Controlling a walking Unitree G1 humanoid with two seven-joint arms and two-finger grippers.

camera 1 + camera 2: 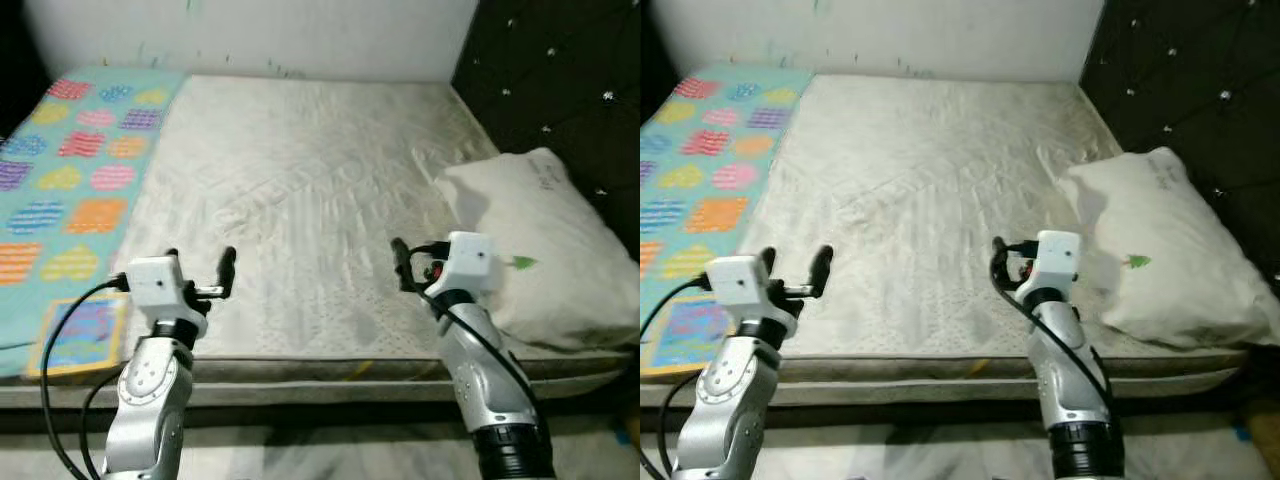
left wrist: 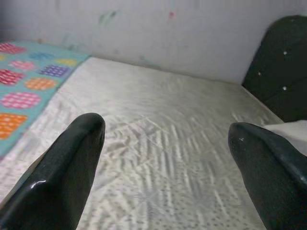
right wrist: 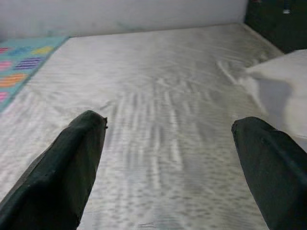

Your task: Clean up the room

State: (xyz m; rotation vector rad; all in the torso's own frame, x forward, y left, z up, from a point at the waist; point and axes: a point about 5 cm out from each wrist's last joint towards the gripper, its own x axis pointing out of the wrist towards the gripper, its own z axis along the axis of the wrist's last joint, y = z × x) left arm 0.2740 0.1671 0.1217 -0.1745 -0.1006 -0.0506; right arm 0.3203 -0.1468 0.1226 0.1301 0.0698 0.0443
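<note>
Left gripper (image 2: 165, 158), right gripper (image 3: 168, 153) spread over mattress (image 1: 300, 200); pillow (image 1: 540, 250) right.

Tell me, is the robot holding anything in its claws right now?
Nothing. The left gripper and right gripper hang open over the bed.

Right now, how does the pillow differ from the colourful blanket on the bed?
The pillow is plain white with one small green mark, while the blanket is turquoise with rows of bright shapes. The pillow is plump and raised; the blanket lies flat. The pillow sits on the bed's right side by the dark headboard, the blanket along the left edge. Both rest on the same white mattress, and neither gripper touches them.
</note>
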